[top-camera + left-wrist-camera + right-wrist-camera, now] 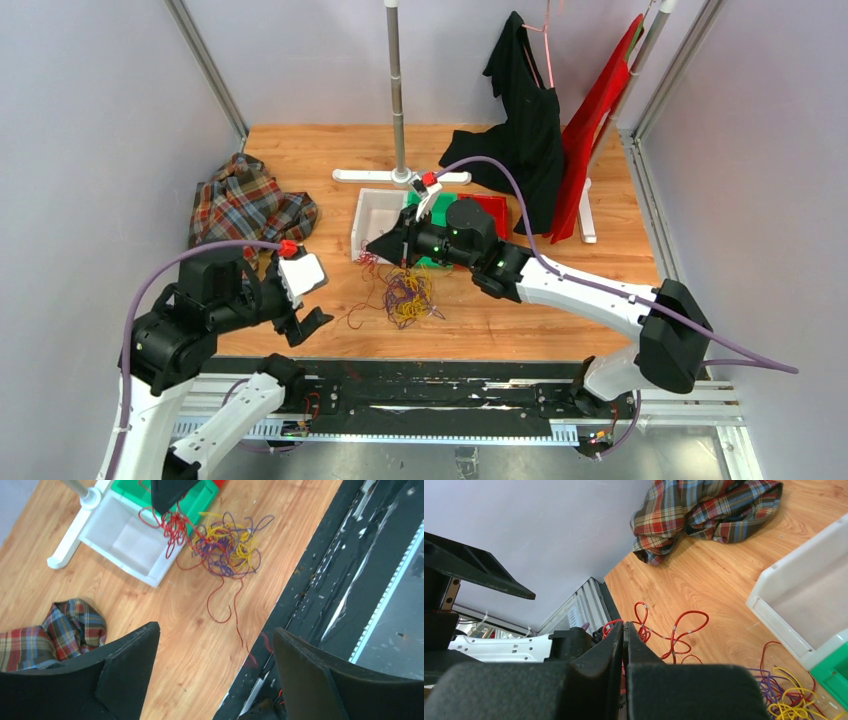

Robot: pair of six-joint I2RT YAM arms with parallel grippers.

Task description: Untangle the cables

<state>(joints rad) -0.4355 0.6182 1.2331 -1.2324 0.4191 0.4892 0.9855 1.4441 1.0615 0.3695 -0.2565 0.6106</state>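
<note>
The right gripper (pixel 624 626) is closed, its fingertips pinching a bunch of red strands (pixel 676 630) that hang from it above the wooden table (pixel 300 150). The other cables (pixel 408 296), a tangle of yellow, purple and red loops, lie on the table just in front of the white bin (pixel 358 228). The left gripper (pixel 215 628) hovers over the table's near left edge, jaws wide apart and empty. A plaid cloth (pixel 245 205) lies at left.
</note>
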